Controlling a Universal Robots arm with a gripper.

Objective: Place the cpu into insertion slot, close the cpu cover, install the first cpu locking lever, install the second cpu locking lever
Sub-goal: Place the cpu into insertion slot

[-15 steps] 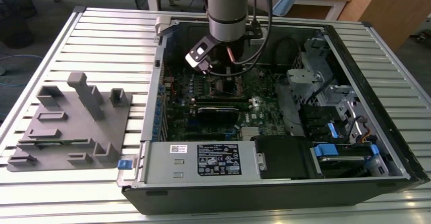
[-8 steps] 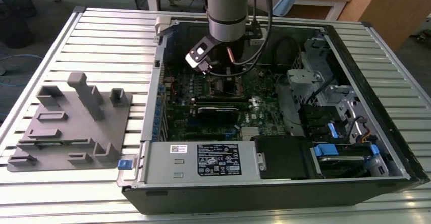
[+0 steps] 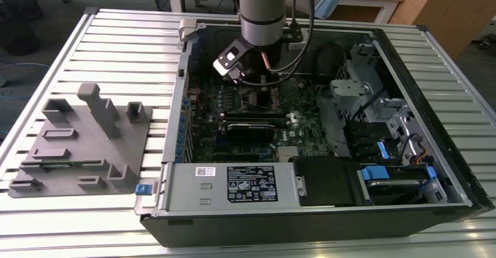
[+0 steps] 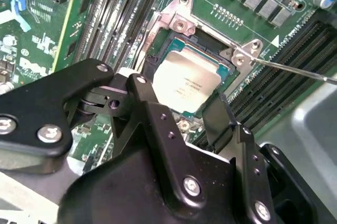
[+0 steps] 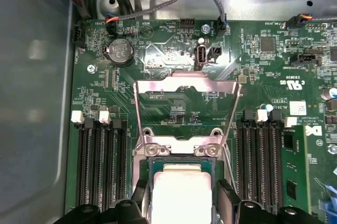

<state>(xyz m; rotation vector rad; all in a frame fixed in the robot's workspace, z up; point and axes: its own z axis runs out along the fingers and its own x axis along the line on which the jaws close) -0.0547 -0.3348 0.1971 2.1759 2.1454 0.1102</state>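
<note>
- One gripper [image 3: 252, 81] is seen lowered into the opened computer case [image 3: 310, 228], directly over the processor area of the green circuit board [image 5: 253, 66].
- The cpu [image 4: 187, 82] is found lying inside the insertion slot [image 4: 208, 45], silver top upward. It appears level, although its near edge is cut off in the first wrist view.
- The cpu is straddled closely by the gripper on two opposite sides. Whether it is clamped or free cannot be told.
- The cpu cover [image 5: 181, 83] is seen swung back from the slot, standing open on its hinge, with the board visible through its cutout.
- A locking lever [image 4: 295, 69] is seen as a thin rod angled away from a corner of the slot, and it is judged to be unlatched.
- Risk is judged highest at release. If the chip is not seated squarely, it could be dragged or tipped as the gripper is drawn away, and the socket contacts beneath could be bent.
- A second hazard is judged to lie in the cover. Were it lowered onto a tilted chip, the chip would be pressed in crooked.
- The slot is flanked closely by the memory slots [image 5: 100, 166], so little room is left for sideways error, and the loose lever could be snagged.
</note>
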